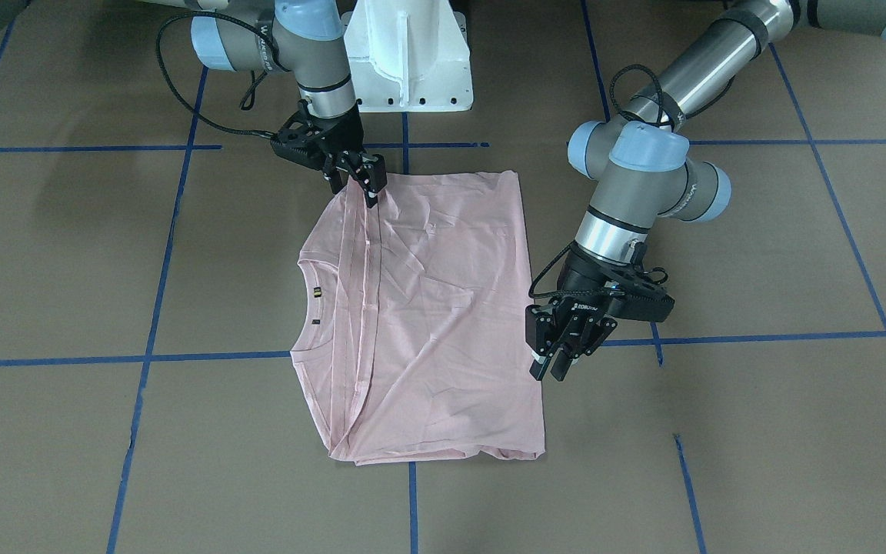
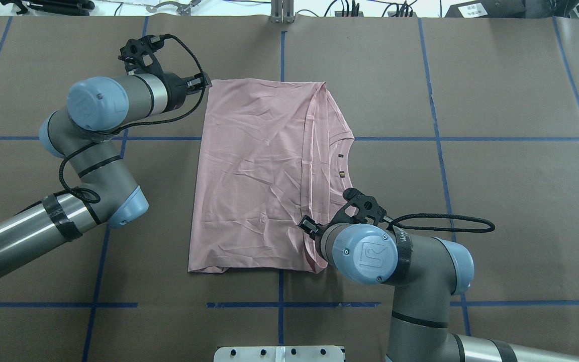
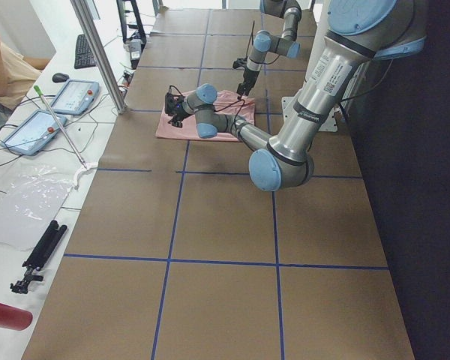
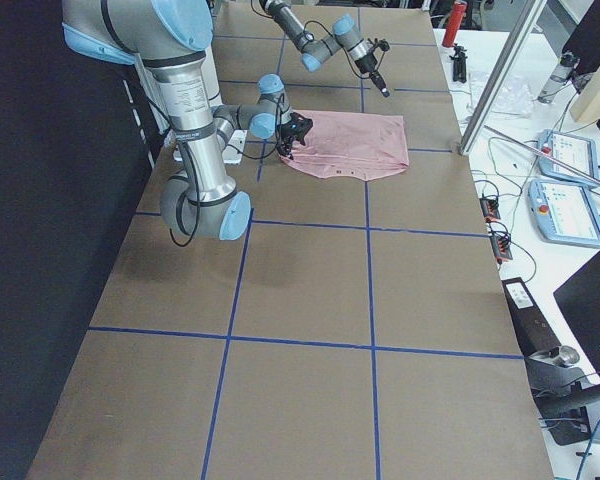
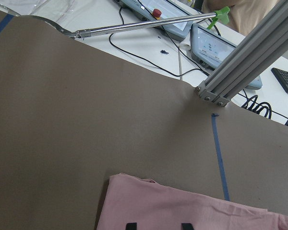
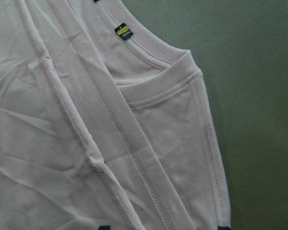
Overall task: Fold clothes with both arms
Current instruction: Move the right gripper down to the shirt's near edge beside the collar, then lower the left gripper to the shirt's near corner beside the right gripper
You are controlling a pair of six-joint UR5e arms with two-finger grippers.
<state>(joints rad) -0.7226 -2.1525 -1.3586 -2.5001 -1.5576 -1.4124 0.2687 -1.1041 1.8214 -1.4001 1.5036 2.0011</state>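
Observation:
The pale pink T-shirt (image 1: pixel 428 308) (image 2: pixel 254 176) lies flat on the brown table, folded into a rectangle with its plain side up. Its ribbed collar (image 2: pixel 344 166) (image 6: pixel 149 52) points toward my right side. My left gripper (image 1: pixel 558 368) (image 2: pixel 204 83) (image 5: pixel 158 225) hovers open at the shirt's far left corner, fingertips apart just over the cloth edge. My right gripper (image 1: pixel 358 185) (image 2: pixel 307 226) (image 6: pixel 163 227) stands open over the folded sleeve and hem near the collar, on the shirt's near right. Neither gripper holds cloth.
The white pedestal base (image 1: pixel 408 54) (image 2: pixel 279 353) sits behind the shirt on my side. Blue tape lines (image 2: pixel 282 301) cross the table. Past the far edge stand an aluminium post (image 5: pixel 240 62), tablets (image 3: pixel 67 94), cables and a person (image 3: pixel 4 60).

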